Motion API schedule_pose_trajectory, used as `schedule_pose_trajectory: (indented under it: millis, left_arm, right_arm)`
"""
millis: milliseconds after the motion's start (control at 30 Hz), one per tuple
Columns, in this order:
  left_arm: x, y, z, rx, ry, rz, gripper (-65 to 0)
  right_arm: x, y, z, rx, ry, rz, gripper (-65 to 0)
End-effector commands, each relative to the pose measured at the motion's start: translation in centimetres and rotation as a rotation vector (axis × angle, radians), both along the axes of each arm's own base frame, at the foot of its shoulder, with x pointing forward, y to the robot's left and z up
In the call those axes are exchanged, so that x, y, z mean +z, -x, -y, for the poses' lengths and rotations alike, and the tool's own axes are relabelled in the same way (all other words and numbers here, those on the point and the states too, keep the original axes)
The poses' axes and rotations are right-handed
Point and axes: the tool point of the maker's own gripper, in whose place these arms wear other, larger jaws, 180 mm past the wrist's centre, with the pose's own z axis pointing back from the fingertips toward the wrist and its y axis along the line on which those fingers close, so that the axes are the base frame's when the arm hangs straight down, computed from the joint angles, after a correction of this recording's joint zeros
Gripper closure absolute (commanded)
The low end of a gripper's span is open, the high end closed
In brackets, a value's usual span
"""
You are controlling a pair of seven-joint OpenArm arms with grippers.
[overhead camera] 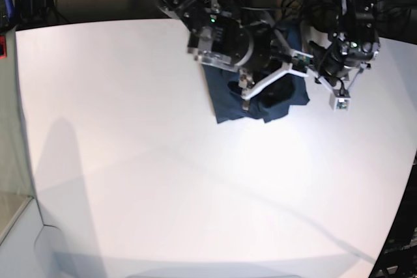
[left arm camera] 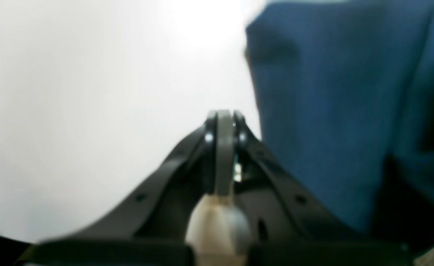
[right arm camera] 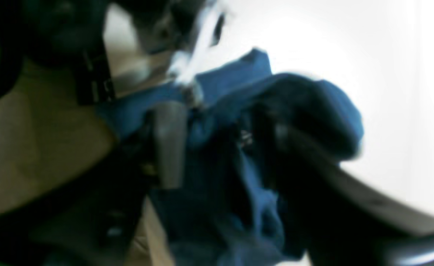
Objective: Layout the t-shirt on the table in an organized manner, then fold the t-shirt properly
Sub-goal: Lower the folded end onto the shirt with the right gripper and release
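Presently, the t-shirt [overhead camera: 260, 99] is found bunched in a crumpled heap on the table [overhead camera: 130, 161], near the far edge and somewhat toward the far right corner as seen in the base view. It is not spread out; folds and dark creases are seen across the cloth, and no sleeve or neck can be told apart.

The right gripper [overhead camera: 246, 96] is positioned directly over the heap. In the right wrist view, which is heavily blurred, blue cloth [right arm camera: 231, 147] is seen gathered between and around the gripper's fingers [right arm camera: 169, 144], with a gap evident between the two sides. The cloth is not actually clamped.

The left gripper [left arm camera: 224, 122] is located just beside the shirt's edge, over bare white tabletop [left arm camera: 91, 111]. In the left wrist view its fingers are seen pressed together at the tips with nothing between them, and the blue cloth [left arm camera: 331, 111] lies alongside, apart from the tips. In the base view this gripper [overhead camera: 339, 101] is seen off the heap's side nearest the right edge of the table.
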Motion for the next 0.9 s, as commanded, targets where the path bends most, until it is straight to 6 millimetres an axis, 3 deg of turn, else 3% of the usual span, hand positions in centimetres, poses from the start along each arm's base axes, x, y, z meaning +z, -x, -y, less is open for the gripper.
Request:
schedule_pose_trajectory:
  millis: [0,133,333,533,667,767,867]
  left_arm:
    - [0.6,0.1,-0.7,0.012,-0.013,0.018,0.0]
    - [1.4,0.9,-2.1,0.04,-0.038,0.032,0.0]
    - [2.0,2.9,-3.7,0.02,-0.097,0.013,0.0]
    - [1.7,4.2,-4.8,0.034,-0.119,-0.013,0.0]
    - [1.5,4.3,-5.4,0.053,-0.12,-0.018,0.0]
    - [1.4,4.2,-5.4,0.057,-0.116,-0.019,0.0]
    - [1.4,3.7,-5.0,0.063,-0.1,-0.009,0.0]
  right_arm:
    - [2.5,-0.2,-0.8,0.002,-0.079,0.037,-39.1]
    - [4.1,-0.6,-0.4,-0.017,-0.11,0.072,-42.0]
    - [3.2,-3.6,2.8,-0.141,-0.088,0.063,-39.0]
    - [1.8,-7.7,9.1,-0.334,-0.037,0.062,-29.6]
    - [0.9,-8.7,12.1,-0.387,0.013,0.069,-16.5]
    - [-0.3,-8.0,12.4,-0.384,0.033,0.039,-8.0]
    - [-2.2,-7.2,12.2,-0.379,0.053,-0.017,-6.3]
